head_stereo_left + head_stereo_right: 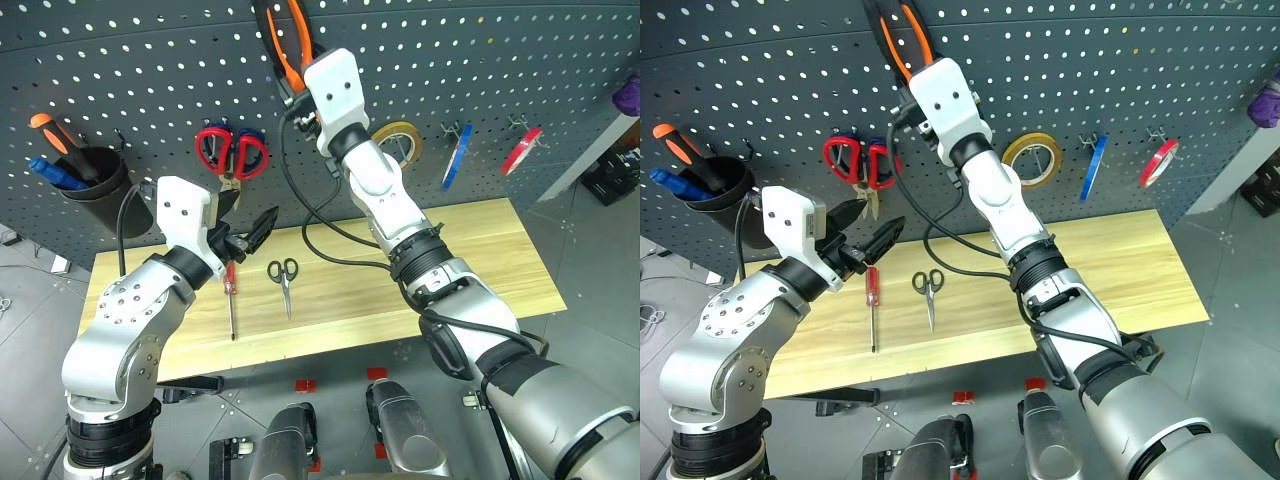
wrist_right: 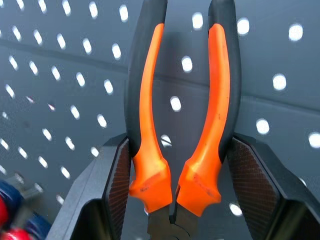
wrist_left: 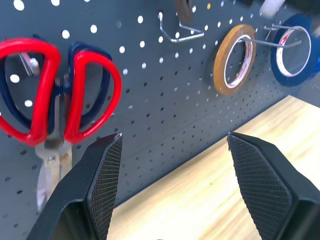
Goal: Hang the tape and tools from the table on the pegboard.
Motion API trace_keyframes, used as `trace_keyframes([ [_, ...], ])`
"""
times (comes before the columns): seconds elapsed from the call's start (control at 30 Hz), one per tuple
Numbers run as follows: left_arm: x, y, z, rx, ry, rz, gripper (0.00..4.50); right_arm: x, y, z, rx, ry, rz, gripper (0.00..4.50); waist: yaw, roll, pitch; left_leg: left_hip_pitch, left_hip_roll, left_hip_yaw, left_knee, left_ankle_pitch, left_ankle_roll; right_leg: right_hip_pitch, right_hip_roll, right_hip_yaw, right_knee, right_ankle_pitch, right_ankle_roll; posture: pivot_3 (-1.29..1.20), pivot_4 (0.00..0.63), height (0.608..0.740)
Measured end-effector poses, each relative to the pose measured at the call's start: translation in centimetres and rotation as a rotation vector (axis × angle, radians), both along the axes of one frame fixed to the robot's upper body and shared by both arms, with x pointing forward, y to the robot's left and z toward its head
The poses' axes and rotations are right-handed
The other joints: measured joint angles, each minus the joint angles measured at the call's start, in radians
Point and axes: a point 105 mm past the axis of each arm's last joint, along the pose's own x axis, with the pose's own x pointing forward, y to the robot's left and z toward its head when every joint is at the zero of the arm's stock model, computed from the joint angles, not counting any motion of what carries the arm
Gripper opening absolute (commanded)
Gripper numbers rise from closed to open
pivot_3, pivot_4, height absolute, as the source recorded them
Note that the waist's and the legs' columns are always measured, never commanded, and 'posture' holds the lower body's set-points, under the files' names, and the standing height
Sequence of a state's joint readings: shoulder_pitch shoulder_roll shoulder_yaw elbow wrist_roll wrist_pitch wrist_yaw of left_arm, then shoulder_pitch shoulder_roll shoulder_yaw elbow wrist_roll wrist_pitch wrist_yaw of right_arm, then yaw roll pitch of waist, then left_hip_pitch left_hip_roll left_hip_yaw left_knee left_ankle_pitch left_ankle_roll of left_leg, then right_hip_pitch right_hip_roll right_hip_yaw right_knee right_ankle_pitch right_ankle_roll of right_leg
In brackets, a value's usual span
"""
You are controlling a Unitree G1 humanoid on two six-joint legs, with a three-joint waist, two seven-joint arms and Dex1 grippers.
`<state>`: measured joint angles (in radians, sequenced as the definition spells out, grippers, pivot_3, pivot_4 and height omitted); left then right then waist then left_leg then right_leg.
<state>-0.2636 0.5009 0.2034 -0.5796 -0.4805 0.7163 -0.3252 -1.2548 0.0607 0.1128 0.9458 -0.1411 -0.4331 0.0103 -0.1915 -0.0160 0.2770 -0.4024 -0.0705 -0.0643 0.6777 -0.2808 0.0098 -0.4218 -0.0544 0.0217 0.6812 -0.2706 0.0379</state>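
While the left claw gapes empty, the right claw clamps the pliers (handles upward).

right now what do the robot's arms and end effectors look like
Both arms are built of rounded silver-grey segments with black bands at the joints and a white housing at each wrist. The left arm's big shell is dotted with small holes. A loose black cable loops along the right arm. The left end effector and right end effector have black wedge fingers with cross-hatched pads.
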Motion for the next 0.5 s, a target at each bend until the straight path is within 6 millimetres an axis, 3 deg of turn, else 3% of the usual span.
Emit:
trace_keyframes([
  [0.33, 0.8, -0.3, 0.0, -0.014, -0.001, 0.016, 3.53, 1.1, -1.0, -1.6, -0.035, 0.0, -0.072, 2.58, 0.013, -0.001, 0.003, 0.0, 0.001, 0.0, 0.0, 0.0, 0.0, 0.0, 0.0, 0.0, 0.001, 0.0, 0.0, -0.17, 0.313, 0.74],
  [0.5, 0.8, -0.6, -0.3, -0.016, -0.003, 0.015, 3.53, 1.8, -1.5, -4.1, -0.025, 0.106, -0.086, 2.58, 0.027, -0.002, 0.004, 0.001, 0.001, 0.0, 0.0, 0.001, -0.001, 0.001, 0.0, -0.001, 0.001, 0.002, -0.003, -0.17, 0.303, 0.74],
])
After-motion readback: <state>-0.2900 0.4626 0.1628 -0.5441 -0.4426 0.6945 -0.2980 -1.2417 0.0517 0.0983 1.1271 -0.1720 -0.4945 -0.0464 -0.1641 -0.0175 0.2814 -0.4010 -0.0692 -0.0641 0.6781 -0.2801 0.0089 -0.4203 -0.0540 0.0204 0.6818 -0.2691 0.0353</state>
